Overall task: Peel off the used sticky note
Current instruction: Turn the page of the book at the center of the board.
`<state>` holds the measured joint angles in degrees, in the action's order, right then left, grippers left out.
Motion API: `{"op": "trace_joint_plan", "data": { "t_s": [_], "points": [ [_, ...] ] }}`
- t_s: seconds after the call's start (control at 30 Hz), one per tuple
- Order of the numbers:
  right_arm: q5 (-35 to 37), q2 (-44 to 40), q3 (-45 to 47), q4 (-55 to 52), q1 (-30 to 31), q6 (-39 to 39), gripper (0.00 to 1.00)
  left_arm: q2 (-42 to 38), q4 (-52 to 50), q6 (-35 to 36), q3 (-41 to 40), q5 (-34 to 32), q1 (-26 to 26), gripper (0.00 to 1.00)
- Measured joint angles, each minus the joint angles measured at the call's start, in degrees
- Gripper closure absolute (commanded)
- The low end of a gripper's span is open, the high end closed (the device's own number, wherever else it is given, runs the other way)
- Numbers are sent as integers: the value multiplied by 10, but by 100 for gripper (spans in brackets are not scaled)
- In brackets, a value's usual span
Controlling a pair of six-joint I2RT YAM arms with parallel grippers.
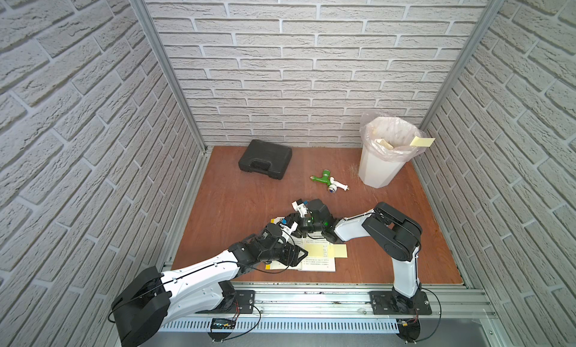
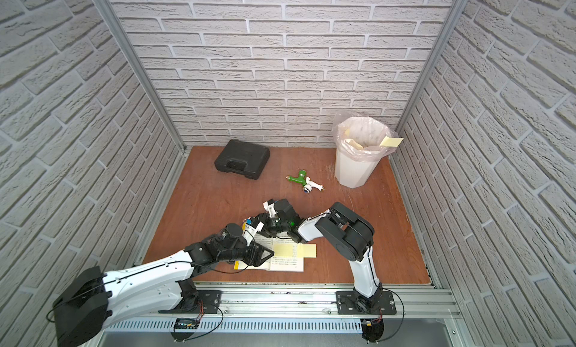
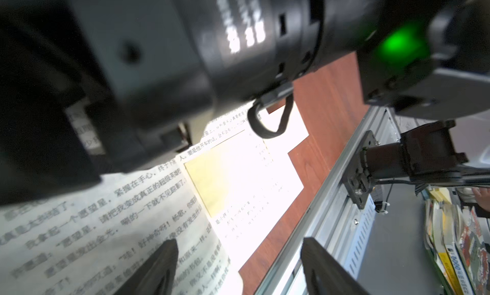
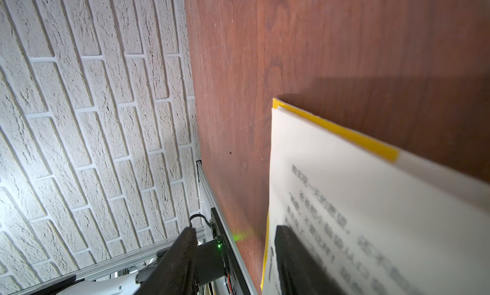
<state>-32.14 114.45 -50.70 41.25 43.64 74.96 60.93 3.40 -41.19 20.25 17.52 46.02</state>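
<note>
Seemingly, the sticky note (image 3: 206, 185) lies just beyond left hand (image 3: 238, 242), jaws apart; right hand (image 4: 235, 230) likewise.

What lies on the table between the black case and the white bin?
A green-and-white tap lies there, nearer the bin than the case. Both top views show it.

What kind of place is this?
Probably a robot test booth: brick-pattern walls held in a metal frame, a left arm and right arm bolted to a rail, and a wooden table.
</note>
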Motion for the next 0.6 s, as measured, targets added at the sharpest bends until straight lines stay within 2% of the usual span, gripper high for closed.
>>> {"op": "trace_joint_plan", "data": {
  "t_s": [0.23, 0.6],
  "points": [
    [12, -6, -1, -21, -5, -3, 47, 55, 60, 0, -1, -21, 3, 25],
    [53, -77, -8, -150, -25, -44, 46, 50, 75, 0, -7, -43, 3, 26]
  ]
}}
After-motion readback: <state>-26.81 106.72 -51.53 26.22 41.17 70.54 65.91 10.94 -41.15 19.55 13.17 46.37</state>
